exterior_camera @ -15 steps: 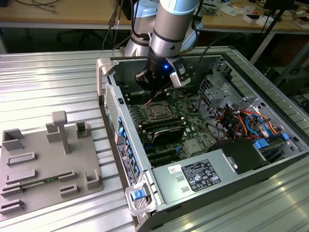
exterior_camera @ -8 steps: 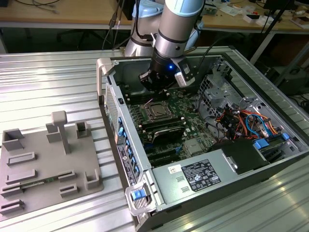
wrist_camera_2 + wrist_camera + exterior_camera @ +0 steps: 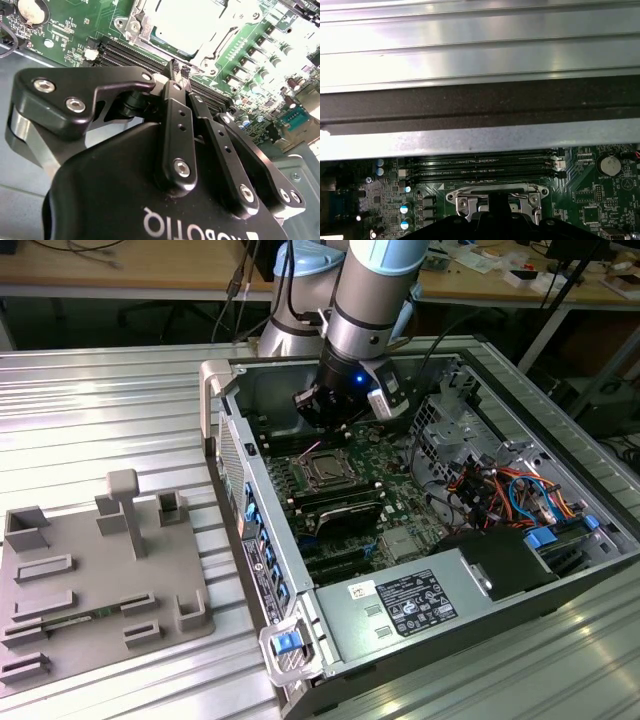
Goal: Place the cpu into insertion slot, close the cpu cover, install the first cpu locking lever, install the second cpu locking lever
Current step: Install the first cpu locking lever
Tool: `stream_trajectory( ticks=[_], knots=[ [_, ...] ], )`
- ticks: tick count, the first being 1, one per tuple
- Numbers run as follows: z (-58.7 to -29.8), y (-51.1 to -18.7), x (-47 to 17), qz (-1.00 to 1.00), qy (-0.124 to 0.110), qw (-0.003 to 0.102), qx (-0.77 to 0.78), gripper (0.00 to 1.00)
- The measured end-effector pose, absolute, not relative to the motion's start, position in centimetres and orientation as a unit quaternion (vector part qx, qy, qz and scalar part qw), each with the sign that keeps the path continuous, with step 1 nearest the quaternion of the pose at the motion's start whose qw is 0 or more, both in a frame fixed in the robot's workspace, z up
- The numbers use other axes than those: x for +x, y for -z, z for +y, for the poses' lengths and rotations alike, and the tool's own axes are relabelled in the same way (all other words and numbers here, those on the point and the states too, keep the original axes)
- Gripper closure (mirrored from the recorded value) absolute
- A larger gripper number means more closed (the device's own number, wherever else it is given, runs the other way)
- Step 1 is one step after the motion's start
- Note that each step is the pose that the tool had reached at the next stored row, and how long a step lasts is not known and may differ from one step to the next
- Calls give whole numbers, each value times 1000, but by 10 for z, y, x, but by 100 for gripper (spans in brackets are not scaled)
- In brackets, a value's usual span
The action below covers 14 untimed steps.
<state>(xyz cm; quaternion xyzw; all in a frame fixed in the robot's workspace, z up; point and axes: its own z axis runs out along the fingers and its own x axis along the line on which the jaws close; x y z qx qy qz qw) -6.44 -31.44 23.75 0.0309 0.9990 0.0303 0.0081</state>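
Note:
In the exterior view my gripper [image 3: 322, 425] hangs inside the open computer case, just behind the socket on the green board. The cpu [image 3: 328, 472] lies in the insertion slot, its silver-grey top showing through the window of the cpu cover [image 3: 308, 462], which lies flat over it. In the second wrist view the black fingers are shut with nothing visible between them, and the gripper [image 3: 178, 69] sits over the memory slots a little short of the cover's edge [image 3: 134, 24] and the cpu [image 3: 182, 22]. A thin metal lever [image 3: 227, 37] runs along one side of the cover. The first wrist view shows the cover [image 3: 465, 192] too.
Long black memory slots [image 3: 130, 55] flank the socket. The case wall [image 3: 470, 100] rises close behind it. A power supply [image 3: 420, 605] and coloured cables [image 3: 500, 490] sit at the exterior view's right. A grey fixture tray [image 3: 100, 580] lies on the table outside the case.

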Motion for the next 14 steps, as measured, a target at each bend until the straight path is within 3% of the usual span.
stream_trajectory(
  ticks=[14],
  knots=[
    [-314,-237,-64,999,-31,7,-13,89]
  ],
)
